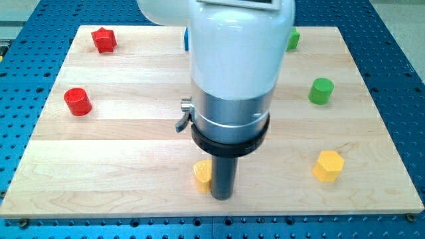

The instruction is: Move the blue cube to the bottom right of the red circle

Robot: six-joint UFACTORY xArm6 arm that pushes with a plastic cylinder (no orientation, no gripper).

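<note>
Hazard: rod tip [221,197], clawless, touches yellow block [202,174]; blue cube [186,40] mostly hidden behind arm; red cylinder [78,101] far left—wrong-block shove likely.

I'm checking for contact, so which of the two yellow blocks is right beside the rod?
The left yellow block, partly hidden, lies at my tip. The yellow hexagon sits far right.

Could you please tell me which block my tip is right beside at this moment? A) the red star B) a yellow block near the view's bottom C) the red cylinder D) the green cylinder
B: my tip stands right beside the yellow block, on its right in the view, far from the red cylinder.
</note>
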